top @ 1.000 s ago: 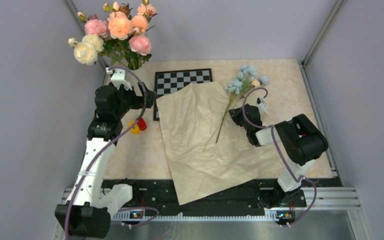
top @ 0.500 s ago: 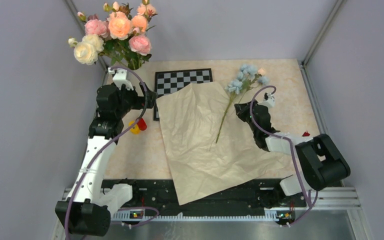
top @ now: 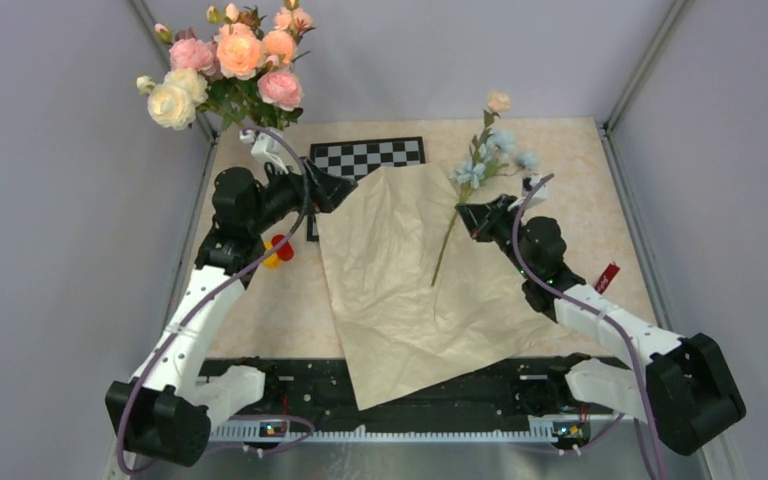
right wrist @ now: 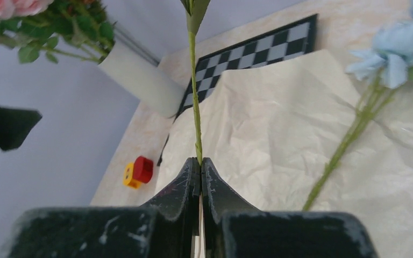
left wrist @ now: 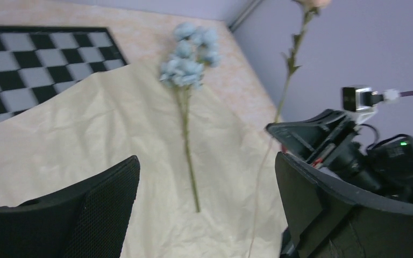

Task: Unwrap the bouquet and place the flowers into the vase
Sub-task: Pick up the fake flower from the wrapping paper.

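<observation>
Vase (right wrist: 140, 80) sits off the paper's (top: 390, 280) far-left corner, tight to the left wall, its mouth already crowded with roses (top: 230, 60). Left gripper (top: 342, 190) hangs gaping and empty over that same corner, right in the lane to the vase. Blue flowers (top: 472, 170) lie on the paper's far-right part. Right gripper (top: 472, 212) is clenched on a thin peach-bloom stem (right wrist: 195, 97) over the paper's right edge, stem upright. Risks: it's pinched mid-stem, so it may swivel or whip in transit, snag the roses, or clip the left arm. Open room is above the paper; the paper's near edge overhangs the table.
</observation>
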`<state>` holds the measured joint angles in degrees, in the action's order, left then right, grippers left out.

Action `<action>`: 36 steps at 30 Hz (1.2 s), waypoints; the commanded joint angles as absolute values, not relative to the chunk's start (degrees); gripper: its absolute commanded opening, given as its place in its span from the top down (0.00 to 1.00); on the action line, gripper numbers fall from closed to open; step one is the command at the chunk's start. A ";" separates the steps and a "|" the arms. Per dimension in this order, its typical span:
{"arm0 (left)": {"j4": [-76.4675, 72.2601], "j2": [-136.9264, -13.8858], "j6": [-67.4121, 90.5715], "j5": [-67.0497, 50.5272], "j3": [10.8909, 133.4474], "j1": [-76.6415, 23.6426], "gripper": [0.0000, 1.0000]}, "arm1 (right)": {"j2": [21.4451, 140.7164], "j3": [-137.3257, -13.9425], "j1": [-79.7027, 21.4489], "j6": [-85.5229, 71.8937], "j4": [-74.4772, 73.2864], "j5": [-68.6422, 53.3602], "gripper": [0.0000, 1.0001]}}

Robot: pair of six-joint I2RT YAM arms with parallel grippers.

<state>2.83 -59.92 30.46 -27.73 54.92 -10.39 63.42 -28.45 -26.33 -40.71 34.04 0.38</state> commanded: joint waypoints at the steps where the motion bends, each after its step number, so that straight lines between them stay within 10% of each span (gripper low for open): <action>1: -14.33 -60.92 44.15 -34.14 55.45 -14.52 0.01 | 60.25 -34.18 -31.65 -32.56 31.41 -4.37 1.00; 21: -26.43 -67.22 53.82 -39.86 56.99 -21.27 0.02 | 69.79 -48.63 -46.19 -25.97 30.90 -18.10 1.00; 36: -26.71 -68.42 54.99 -40.65 56.97 -21.34 0.49 | 70.58 -49.30 -46.73 -25.88 29.95 -16.71 1.00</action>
<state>-23.97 -68.55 55.31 -39.88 55.18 -21.12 70.32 -46.24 -46.00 -26.94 28.99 -17.30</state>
